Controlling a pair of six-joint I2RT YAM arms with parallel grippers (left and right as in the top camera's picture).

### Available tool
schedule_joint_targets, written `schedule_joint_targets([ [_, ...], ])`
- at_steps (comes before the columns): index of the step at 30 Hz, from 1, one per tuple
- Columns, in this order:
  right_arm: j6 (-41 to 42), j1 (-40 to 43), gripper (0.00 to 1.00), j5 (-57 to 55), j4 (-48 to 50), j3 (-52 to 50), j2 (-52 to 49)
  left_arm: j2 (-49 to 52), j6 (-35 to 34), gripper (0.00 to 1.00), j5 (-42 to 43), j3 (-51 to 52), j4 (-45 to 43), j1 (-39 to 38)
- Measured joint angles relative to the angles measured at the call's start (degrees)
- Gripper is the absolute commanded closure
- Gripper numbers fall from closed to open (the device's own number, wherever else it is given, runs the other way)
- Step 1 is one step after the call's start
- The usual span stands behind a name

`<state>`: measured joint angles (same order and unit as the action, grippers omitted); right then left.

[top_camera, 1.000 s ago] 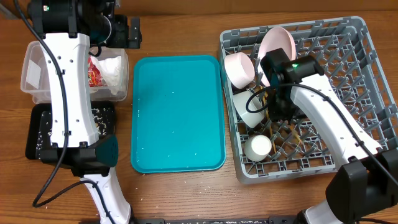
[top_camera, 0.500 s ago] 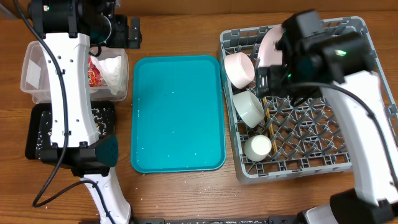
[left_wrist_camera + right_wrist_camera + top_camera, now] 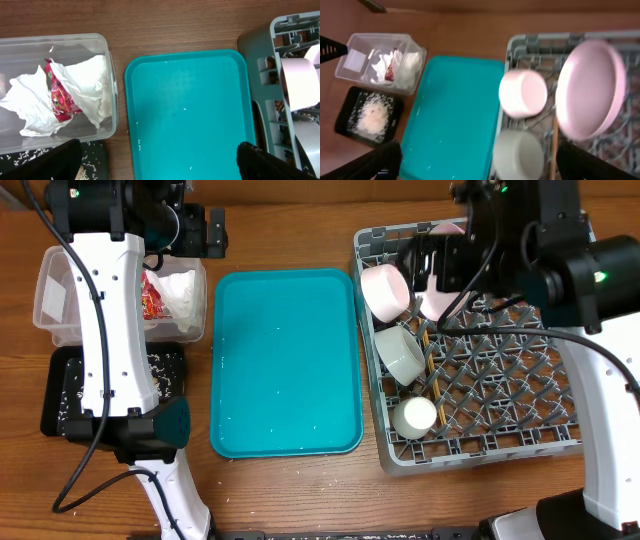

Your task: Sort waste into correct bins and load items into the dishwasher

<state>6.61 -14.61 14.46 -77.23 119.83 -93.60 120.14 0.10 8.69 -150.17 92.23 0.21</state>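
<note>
I judge dish rack (image 3: 500, 440) loaded (stray grains (image 3: 184, 109) on teal tray (image 3: 285, 360)). Left gripper (image 3: 160, 156), right gripper (image 3: 480, 159) spread, empty. Next: retract right arm.

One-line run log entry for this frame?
left fingers open, empty | right fingers open, empty, over rack | rack: plate, pink bowl, grey-green bowl, cup, chopsticks | clear tub: napkins, wrapper | black tray: rice

Light bright, even, diffuse, from above; shadows soft, close under things. Overhead view sharp. Left wrist view sharp, but left end effector (image 3: 160, 167) fingers (image 3: 55, 162) black, out of focus at lower corners. Right wrist view motion-blurred throughout; pink plate (image 3: 590, 90) ahead of right end effector (image 3: 480, 167) smeared, worktop (image 3: 460, 20) dimmer, redder.
</note>
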Motion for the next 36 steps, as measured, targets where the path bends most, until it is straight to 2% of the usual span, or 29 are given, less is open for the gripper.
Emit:
schedule_joint_targets([
  [5, -6.80, 0.00, 0.00, -1.18, 4.33, -1.14, 1.44, 0.00, 0.00, 0.00, 0.00, 0.00, 0.00, 0.00],
  [8, -8.52, 0.70, 0.00, -2.49, 10.64, -6.88, 5.99, 0.00, -0.02, 0.00, 0.02, 0.00, 0.00, 0.00],
  [14, -9.73, 4.83, 0.00, -3.54, 28.63, -31.17, 21.20, 0.00, -0.02, 0.00, -0.02, -0.02, 0.02, 0.00],
  [15, -9.86, 5.40, 0.00, -3.80, 33.29, -38.42, 25.27, 0.00, 0.00, 0.00, -0.07, -0.02, 0.02, 0.00],
  [18, -9.84, 6.38, 0.00, -3.34, 39.23, -50.58, 32.30, 0.00, 0.00, 0.00, -0.17, -0.02, 0.02, 0.00],
  [22, -9.86, 8.76, 0.00, -3.10, 49.55, -71.30, 46.58, 0.00, 0.00, 0.00, -0.17, -0.04, 0.07, 0.00],
  [24, -9.75, 10.21, 0.00, -2.64, 57.81, -85.37, 58.12, 0.00, 0.02, 0.00, -0.22, -0.09, -0.02, 0.00],
  [27, -9.79, 11.04, 0.00, -2.60, 64.46, -96.28, 67.47, 0.00, 0.00, 0.00, -0.20, -0.11, 0.02, 0.00],
  [31, -9.77, 11.65, 0.00, -2.38, 67.49, -107.89, 77.77, 0.00, 0.00, 0.00, -0.20, -0.11, 0.00, 0.00],
  [36, -9.79, 11.87, 0.00, -2.38, 68.98, -114.60, 83.71, 0.00, 0.00, 0.00, -0.20, -0.11, 0.02, 0.00],
])
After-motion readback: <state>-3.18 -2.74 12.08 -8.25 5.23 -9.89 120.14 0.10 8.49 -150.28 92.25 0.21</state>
